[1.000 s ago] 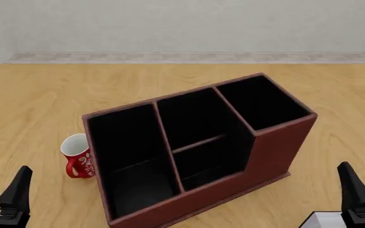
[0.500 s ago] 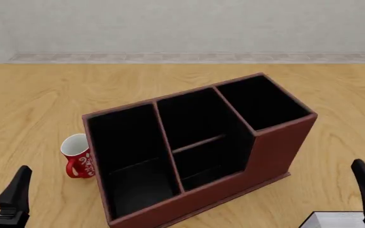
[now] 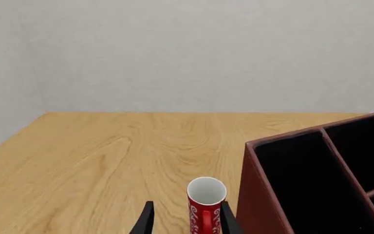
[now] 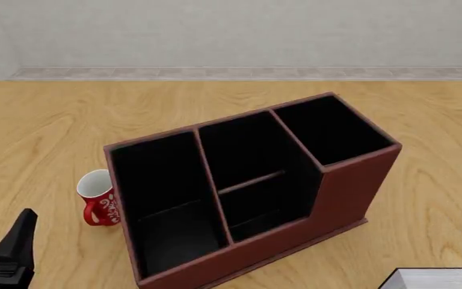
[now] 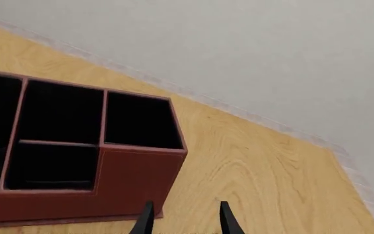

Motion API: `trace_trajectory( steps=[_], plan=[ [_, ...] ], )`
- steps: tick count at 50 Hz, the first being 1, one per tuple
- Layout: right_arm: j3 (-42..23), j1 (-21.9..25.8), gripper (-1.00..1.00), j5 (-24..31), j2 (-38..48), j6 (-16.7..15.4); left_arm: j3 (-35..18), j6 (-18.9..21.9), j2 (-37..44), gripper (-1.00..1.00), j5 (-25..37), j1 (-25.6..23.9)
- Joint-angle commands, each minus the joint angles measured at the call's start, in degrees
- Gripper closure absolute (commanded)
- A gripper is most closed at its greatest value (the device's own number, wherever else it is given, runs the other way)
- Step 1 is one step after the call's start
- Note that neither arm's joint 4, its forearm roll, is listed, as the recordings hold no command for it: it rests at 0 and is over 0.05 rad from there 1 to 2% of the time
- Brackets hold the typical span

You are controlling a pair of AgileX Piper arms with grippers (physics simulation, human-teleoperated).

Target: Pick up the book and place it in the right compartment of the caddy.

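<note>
The right gripper (image 5: 183,219) shows two parted, empty fingertips in its wrist view, well to the right of the caddy (image 4: 351,186), at the front view's right edge; the book (image 4: 435,280) lies flat near the caddy's right front corner, only its pale corner showing at the front view's lower edge. Thin and flat on the table, the book may slip out of a shallow pinch, or its dangling end may catch the caddy's tall wall on the way over. The left gripper (image 3: 183,222), also parted and empty, is short of the mug (image 3: 206,204) just beside the caddy's left wall, so any forward drift could tip the mug.
</note>
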Motion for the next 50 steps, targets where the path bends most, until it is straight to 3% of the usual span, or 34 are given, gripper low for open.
trace_trajectory(
  steps=[1, 2, 3, 6, 8, 14, 29, 40, 50],
  plan=[
    [4.1, -1.0, -1.00, -5.0, -0.3, 2.3, 0.3, 0.0, 0.1, -1.00, -0.5, -0.2],
    [5.1, 3.9, -1.00, -2.6, 7.0, -1.5, 0.6, 0.0, 0.1, -1.00, -0.5, -0.8],
    [3.5, -0.8, -1.00, -4.4, -0.2, 2.2, 0.4, 0.0, 0.1, -1.00, -0.7, -0.1],
    [3.3, -0.1, -1.00, -4.0, 0.8, 1.8, 0.2, 0.0, 0.1, -1.00, -0.5, -0.1],
    [3.5, 1.1, -1.00, -3.5, 2.4, 0.0, 0.3, 0.0, 0.1, -1.00, -0.5, -0.1],
    [-0.1, 1.5, -1.00, -0.2, 4.8, -1.5, 0.4, 0.1, 0.2, -1.00, -0.5, -0.1],
    [-11.4, 3.7, -1.00, 11.8, 12.6, -8.4, 0.3, 0.2, 0.2, -1.00, -0.1, -0.5],
    [-13.6, 5.4, -1.00, 16.0, 16.6, -11.5, 0.4, 0.2, 0.2, -1.00, -0.2, -0.4],
    [-14.4, 3.8, -1.00, 20.4, 18.5, -15.5, 0.3, 0.2, 0.3, -1.00, -0.1, -0.4]
  ],
)
